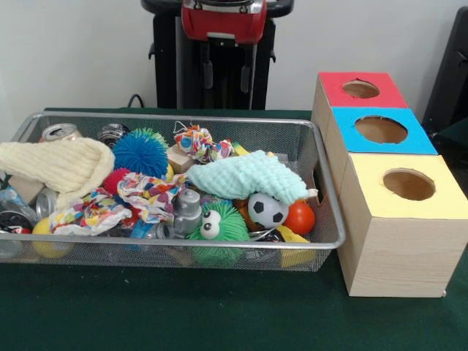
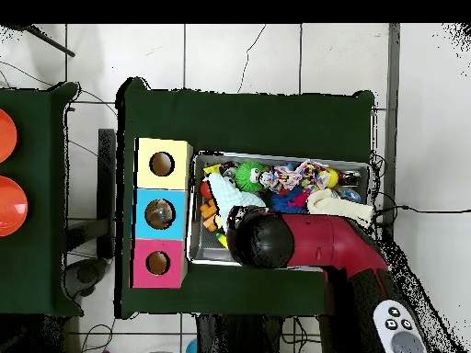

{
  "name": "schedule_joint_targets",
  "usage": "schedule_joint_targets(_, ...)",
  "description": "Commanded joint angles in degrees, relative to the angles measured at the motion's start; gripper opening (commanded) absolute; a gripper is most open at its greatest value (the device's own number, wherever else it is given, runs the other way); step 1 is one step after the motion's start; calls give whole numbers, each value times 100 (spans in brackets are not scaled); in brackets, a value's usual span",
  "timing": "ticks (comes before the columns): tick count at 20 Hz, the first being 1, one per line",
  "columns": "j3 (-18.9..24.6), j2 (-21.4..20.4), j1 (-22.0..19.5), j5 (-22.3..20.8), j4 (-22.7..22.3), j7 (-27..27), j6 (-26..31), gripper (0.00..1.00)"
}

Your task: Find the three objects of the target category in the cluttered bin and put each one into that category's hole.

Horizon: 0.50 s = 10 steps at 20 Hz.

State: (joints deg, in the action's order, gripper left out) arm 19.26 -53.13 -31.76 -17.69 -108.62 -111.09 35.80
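Green bench (image 1: 219, 314) lay nearest, then the cluttered bin (image 1: 183, 245). At its left end a crushed bottle (image 1: 11, 201) showed, well left of the arm (image 2: 317, 244), the hole (image 1: 360, 89) far right. Overhead the arm hid its pincer; I cannot tell its state.

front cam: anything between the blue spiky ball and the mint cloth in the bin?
Front view: a knotted multicoloured fabric bundle lies between the blue spiky ball and the mint cloth, beside a small wooden block.
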Motion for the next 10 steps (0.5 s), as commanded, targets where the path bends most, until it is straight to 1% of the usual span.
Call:
schedule_joint_targets(1,297,548,-488,-256,-232,442,-465,100)
schedule_joint_targets(4,432,787,-730,-406,-158,677,-613,100)
schedule_joint_targets(10,577,1154,-1091,-723,-14,916,-841,100)
